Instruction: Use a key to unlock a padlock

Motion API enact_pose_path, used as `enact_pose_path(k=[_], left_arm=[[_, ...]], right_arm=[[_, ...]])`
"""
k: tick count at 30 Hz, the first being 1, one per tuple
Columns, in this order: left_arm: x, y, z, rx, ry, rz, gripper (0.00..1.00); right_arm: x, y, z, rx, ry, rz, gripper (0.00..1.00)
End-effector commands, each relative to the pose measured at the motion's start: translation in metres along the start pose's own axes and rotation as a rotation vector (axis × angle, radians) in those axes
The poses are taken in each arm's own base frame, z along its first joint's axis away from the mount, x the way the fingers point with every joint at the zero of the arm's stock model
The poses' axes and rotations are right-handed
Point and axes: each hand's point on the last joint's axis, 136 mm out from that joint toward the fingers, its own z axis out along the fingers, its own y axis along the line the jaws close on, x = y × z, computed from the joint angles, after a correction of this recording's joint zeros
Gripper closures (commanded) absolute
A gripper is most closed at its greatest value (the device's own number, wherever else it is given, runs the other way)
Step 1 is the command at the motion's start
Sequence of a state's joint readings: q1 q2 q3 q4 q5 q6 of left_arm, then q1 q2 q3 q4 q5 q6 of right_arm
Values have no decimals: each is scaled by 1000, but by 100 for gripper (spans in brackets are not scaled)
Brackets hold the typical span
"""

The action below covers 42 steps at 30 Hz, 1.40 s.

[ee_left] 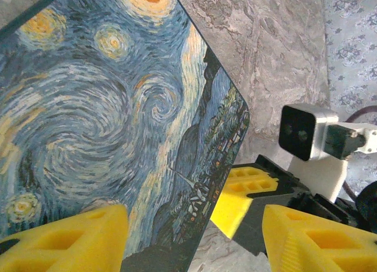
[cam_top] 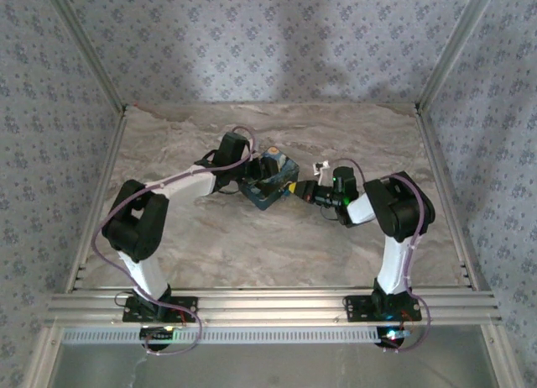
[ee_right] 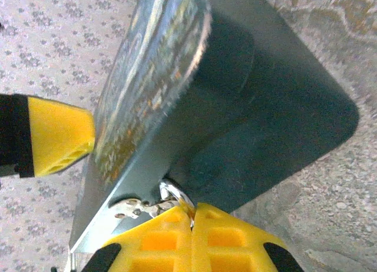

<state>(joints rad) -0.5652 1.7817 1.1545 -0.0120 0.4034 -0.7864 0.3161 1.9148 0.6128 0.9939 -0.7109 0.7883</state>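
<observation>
While the right gripper (ee_right: 192, 208) sits at the blue box (ee_right: 247, 95), its jaws are pressed together on a small metal piece at the box's hasp. This is the padlock (ee_right: 172, 192): its grey shackle loop curves up just beyond the fingertips, with a brass glint in the seam between them. Whether a key is pinched in there too, cannot tell. The pinch looks meant to pin the lock so it won't swing on the hasp.

Left gripper (ee_left: 193, 216): jaws spread wide, nothing clamped. One finger (ee_left: 65, 239) lies over the printed lid and the other is off the box's edge, so the box's corner sits between them. Judgement: it is placed to brace the box against any pull or twist from the right side.

The box rests on the marbled table (ee_left: 265, 54).

The shackle appears threaded through the hasp, so I judge the lock not yet opened.
</observation>
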Motion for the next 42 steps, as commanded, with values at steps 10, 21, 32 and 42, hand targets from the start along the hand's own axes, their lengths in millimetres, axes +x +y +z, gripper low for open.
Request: enact_pose_path(k=[10, 21, 32, 42], left_arm=[[-7, 25, -34, -59, -9, -31, 36], [-51, 14, -96, -39, -195, 61, 32], [-53, 25, -156, -132, -460, 176, 11], [-46, 38, -161, -183, -466, 168, 10]], right_arm=[[-4, 20, -38, 144, 12, -81, 100], [44, 52, -97, 442, 226, -148, 100], [123, 38, -139, 631, 511, -100, 100], [146, 20, -130, 638, 604, -85, 100]])
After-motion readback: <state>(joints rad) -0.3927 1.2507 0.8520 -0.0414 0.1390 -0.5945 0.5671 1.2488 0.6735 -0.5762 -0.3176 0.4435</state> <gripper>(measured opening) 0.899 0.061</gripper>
